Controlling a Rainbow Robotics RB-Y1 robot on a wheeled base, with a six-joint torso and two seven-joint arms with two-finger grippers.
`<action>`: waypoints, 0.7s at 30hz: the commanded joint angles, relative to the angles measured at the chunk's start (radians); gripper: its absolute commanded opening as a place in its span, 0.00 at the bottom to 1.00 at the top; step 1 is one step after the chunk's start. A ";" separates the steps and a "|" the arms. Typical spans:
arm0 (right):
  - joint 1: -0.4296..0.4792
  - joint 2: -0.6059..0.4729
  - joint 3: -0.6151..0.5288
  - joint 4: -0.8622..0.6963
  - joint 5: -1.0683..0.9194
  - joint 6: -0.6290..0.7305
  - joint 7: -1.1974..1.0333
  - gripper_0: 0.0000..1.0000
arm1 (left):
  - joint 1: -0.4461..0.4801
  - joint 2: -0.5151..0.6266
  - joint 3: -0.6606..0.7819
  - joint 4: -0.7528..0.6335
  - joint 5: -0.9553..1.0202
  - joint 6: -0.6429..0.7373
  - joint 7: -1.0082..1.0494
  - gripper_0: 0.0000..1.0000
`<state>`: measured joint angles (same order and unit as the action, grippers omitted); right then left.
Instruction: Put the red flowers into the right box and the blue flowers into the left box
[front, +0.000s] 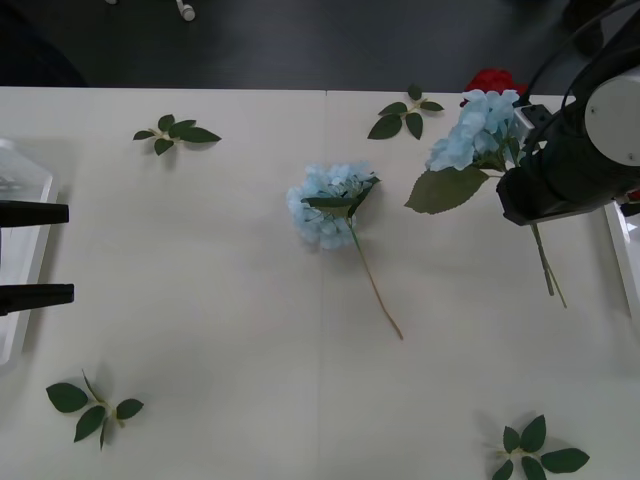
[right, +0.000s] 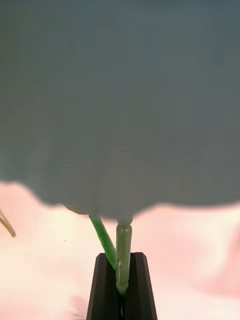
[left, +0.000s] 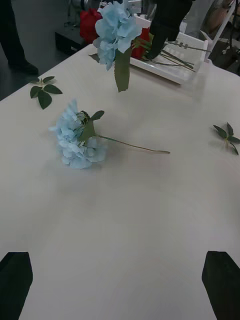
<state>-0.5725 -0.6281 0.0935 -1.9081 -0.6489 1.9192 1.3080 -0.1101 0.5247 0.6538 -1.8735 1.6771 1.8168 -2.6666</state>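
At the right edge of the front view, the right gripper (right: 120, 287) is clenched on the stem of a raised blue flower (front: 478, 130), whose head blocks most of its wrist view. The left gripper (front: 35, 255) waits released at the left edge, over the left box (front: 28, 190). A second blue flower (front: 330, 205) lies mid-table among leaf sprigs (front: 175, 133); red flowers (left: 140, 49) lie in the right box (left: 187, 42).

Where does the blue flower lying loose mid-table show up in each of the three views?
Front view: the lying blue flower sits at table centre, stem trailing toward the robot.
Left wrist view: it lies mid-frame.
Right wrist view: only its stem end shows, at the left edge.
Shared landmark: the blue flower held by the right gripper, seen beyond it.
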 joint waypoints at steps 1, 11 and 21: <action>-0.017 -0.036 -0.021 -0.029 -0.028 0.001 -0.036 0.00 | -0.014 0.017 0.012 -0.012 0.003 -0.010 -0.039 1.00; -0.017 -0.051 -0.038 -0.020 -0.049 0.001 0.039 1.00 | -0.014 0.017 0.012 -0.012 0.003 -0.010 -0.039 1.00; -0.017 -0.055 -0.069 -0.019 -0.048 0.001 0.071 1.00 | -0.014 0.017 0.012 -0.012 0.003 -0.010 -0.039 1.00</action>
<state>-0.5725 -0.6537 0.0261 -1.9080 -0.7042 1.9192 1.3576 -0.1101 0.5247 0.6538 -1.8735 1.6771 1.8168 -2.6666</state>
